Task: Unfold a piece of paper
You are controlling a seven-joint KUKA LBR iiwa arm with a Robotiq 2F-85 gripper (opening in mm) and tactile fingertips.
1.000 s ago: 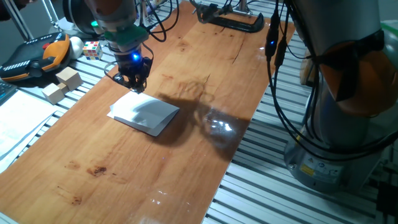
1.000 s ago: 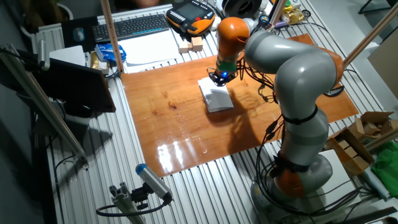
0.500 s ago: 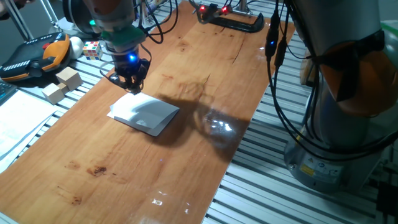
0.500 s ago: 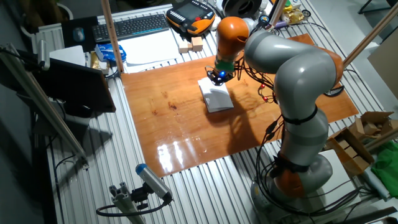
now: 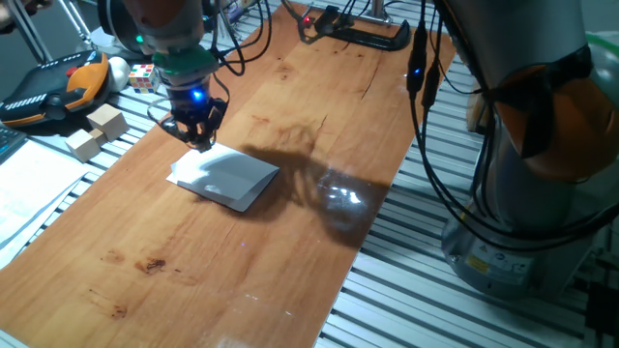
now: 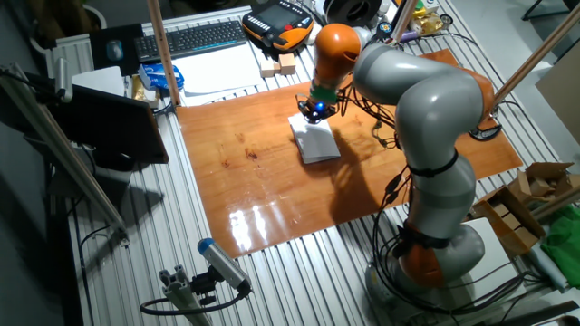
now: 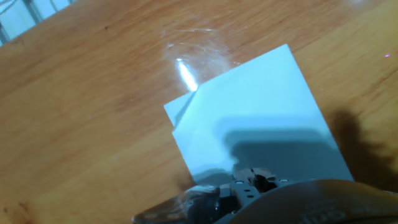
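Note:
The piece of paper [image 5: 227, 177] lies folded on the wooden table [image 5: 290, 97], a white rectangle. It also shows in the other fixed view [image 6: 316, 142] and fills the middle of the hand view [image 7: 255, 118], where a lower layer peeks out at its left corner. My gripper [image 5: 199, 138] hangs just above the paper's far left corner, with its fingers drawn together and nothing between them. It shows in the other fixed view [image 6: 314, 113] and at the bottom edge of the hand view [image 7: 252, 180].
Two wooden blocks [image 5: 104, 124] and a colour cube [image 5: 143, 76] sit off the table's left edge, by an orange and black pendant [image 5: 53, 85]. Printed sheets [image 5: 24, 193] lie at the left. A black clamp [image 5: 358, 29] grips the far edge. My arm's base [image 5: 522, 193] stands at the right.
My gripper has moved a little to the left, from over the paper's far edge to its far left corner. The paper has not moved.

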